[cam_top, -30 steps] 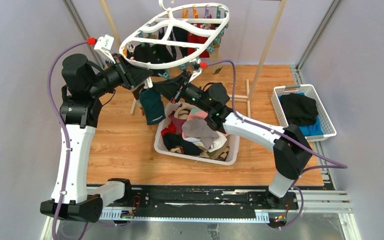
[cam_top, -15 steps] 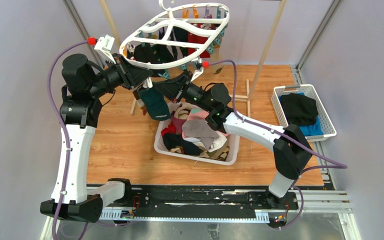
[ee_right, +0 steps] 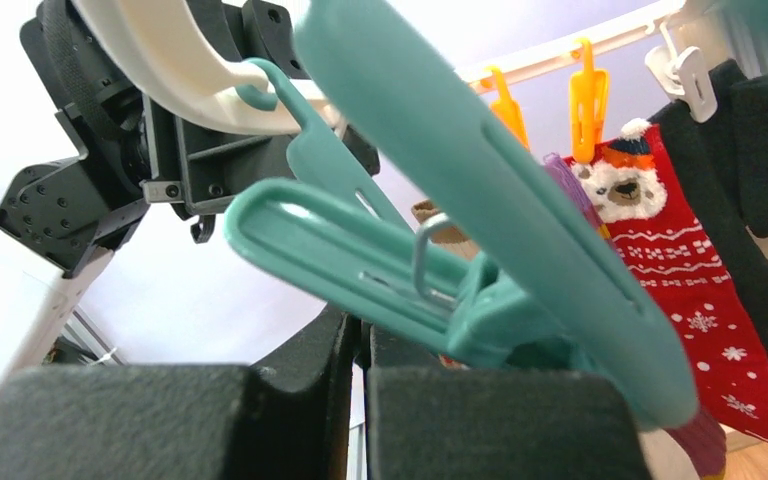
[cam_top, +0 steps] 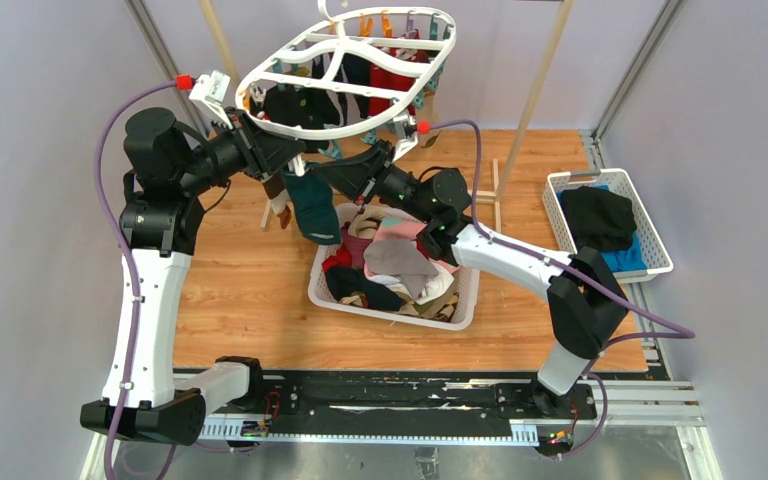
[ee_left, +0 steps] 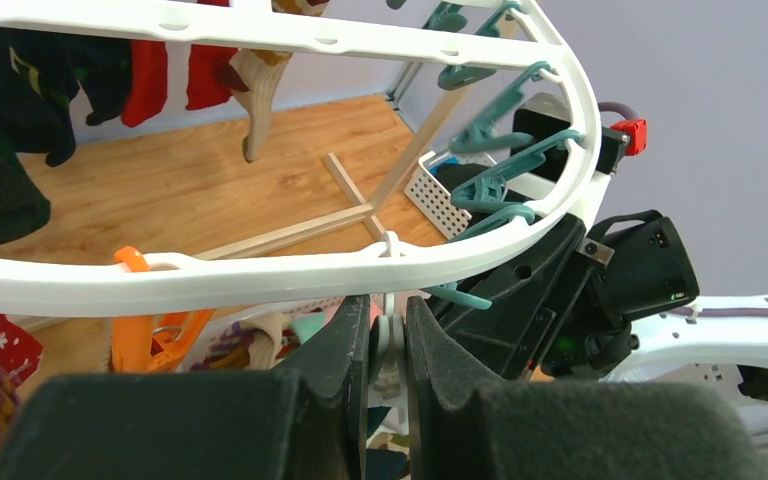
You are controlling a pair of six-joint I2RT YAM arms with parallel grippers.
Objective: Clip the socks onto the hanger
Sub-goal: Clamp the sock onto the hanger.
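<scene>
Hanger (ee_left: pixel 260 272) rim has stayed at the same height; teal sock (cam_top: pixel 312 208) apparently not yet pegged.
Left hand (ee_left: pixel 388 340) is clenched on a peg link (ee_left: pixel 389 318). Right hand (ee_right: pixel 362 345), clenched on the teal sock, has risen beside a teal peg (ee_right: pixel 380 270).

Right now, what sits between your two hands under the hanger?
A dark teal sock hangs between the left hand and the right hand, just under the hanger's near rim. The top view shows it.
</scene>
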